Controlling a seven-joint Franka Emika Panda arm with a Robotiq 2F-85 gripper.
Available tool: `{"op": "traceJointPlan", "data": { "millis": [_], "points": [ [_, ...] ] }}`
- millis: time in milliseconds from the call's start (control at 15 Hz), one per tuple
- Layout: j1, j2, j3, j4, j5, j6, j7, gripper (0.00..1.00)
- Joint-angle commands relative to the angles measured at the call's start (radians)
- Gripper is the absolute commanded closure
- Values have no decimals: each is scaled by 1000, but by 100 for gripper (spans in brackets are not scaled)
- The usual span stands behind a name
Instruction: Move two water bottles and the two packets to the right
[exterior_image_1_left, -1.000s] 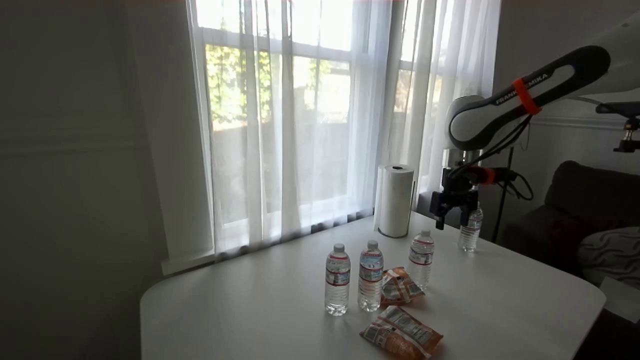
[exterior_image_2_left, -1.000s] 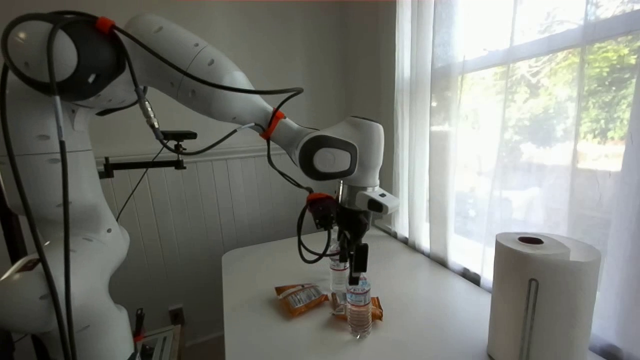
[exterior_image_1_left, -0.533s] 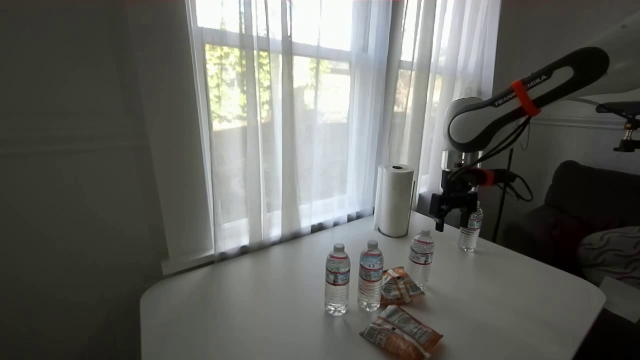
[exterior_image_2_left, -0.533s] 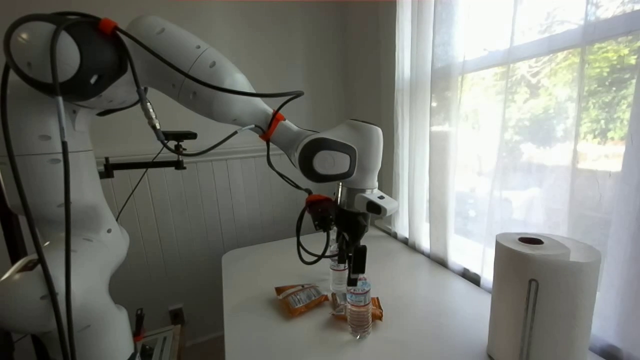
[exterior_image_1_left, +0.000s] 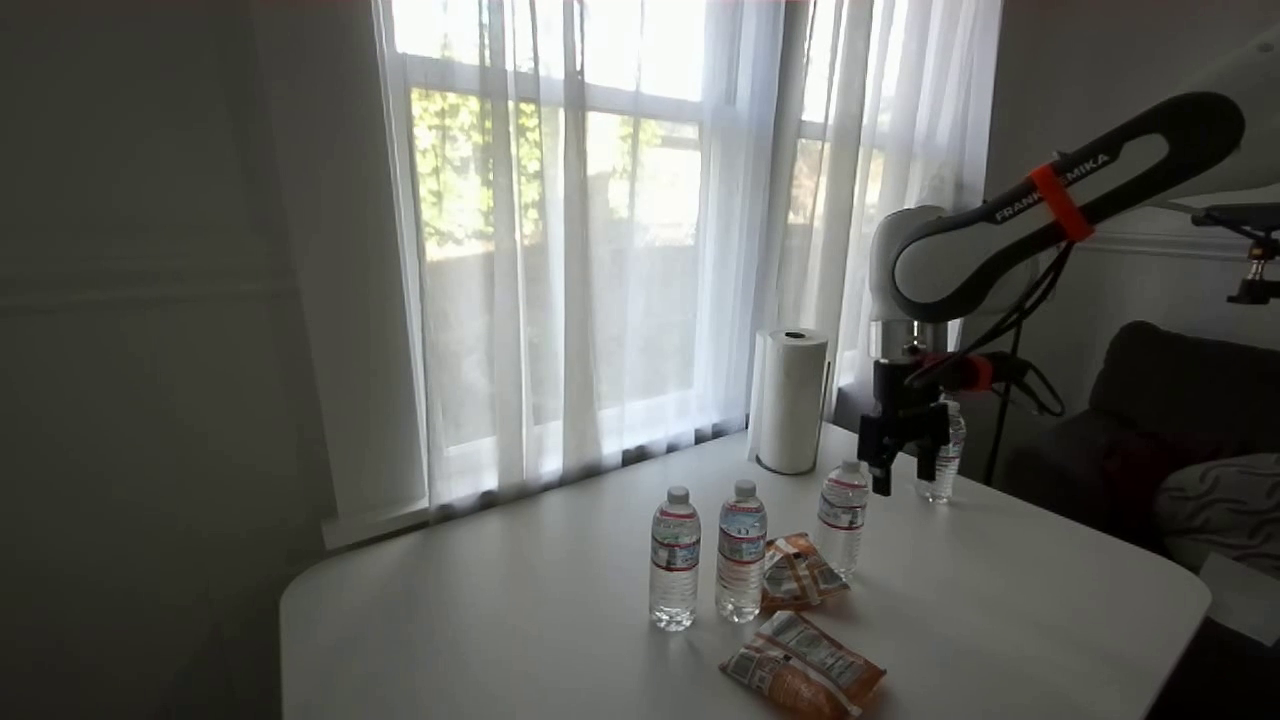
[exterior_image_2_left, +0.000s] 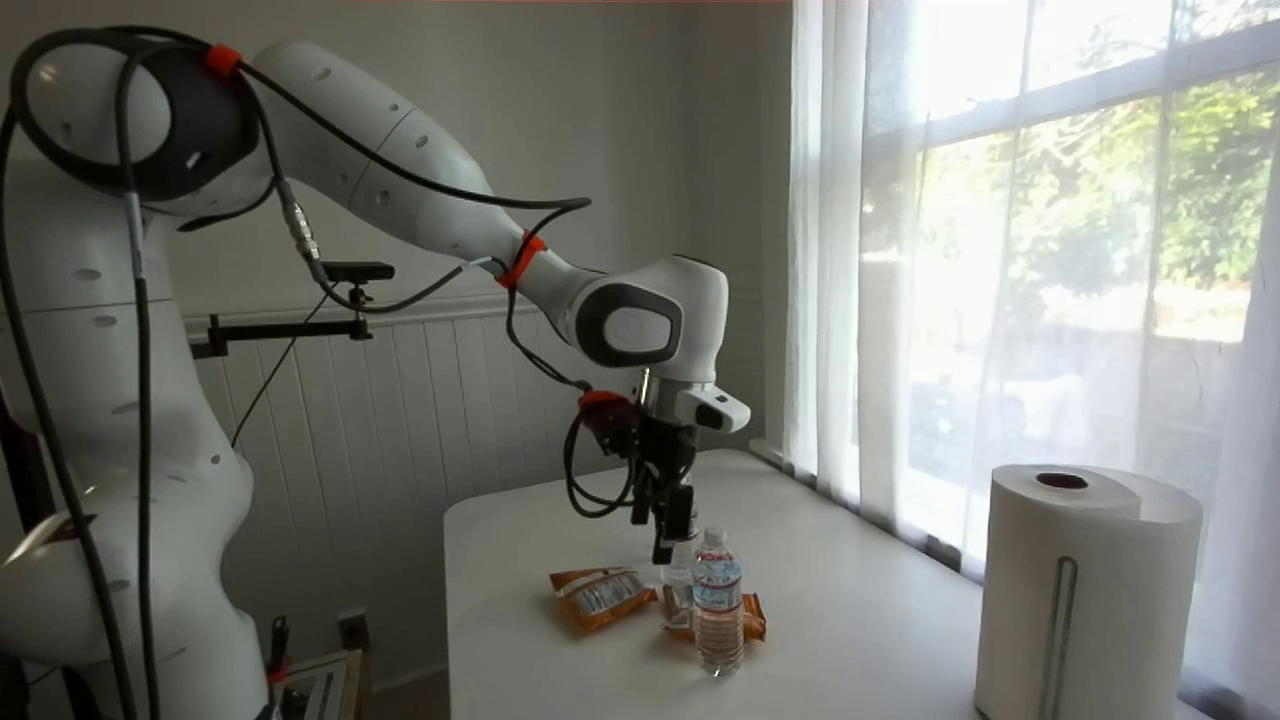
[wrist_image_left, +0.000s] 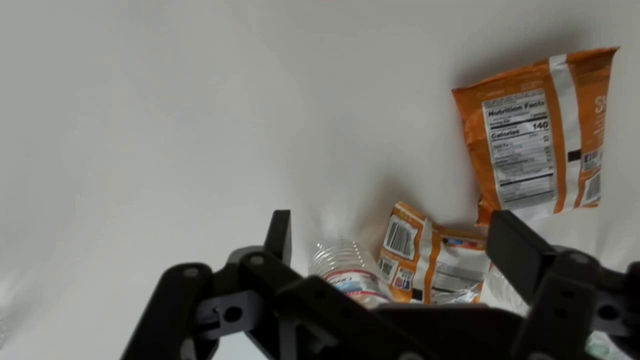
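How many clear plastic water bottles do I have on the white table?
4. In an exterior view: the leftmost bottle, another bottle beside it, a third bottle behind an orange crinkly packet, and a fourth bottle partly hidden behind the black gripper.

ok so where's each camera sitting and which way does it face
An exterior view: across the table from the window, facing it over the bottles; arm and end effector at picture right.
An exterior view: near the paper-towel roll, looking along the table toward a panelled wall; most of the arm shows.
Wrist view: mounted on the arm, facing down at the packets; end effector along the bottom.
Both exterior views share the packets, window, arm and end effector.
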Motion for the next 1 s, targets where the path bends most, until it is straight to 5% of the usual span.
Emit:
{"op": "traceJointPlan", "data": {
  "millis": [0,933],
  "points": [
    [35,-99,33,-110,13,5,-11,0],
    [167,154,167,-110,-117,262,4,0]
  ]
}}
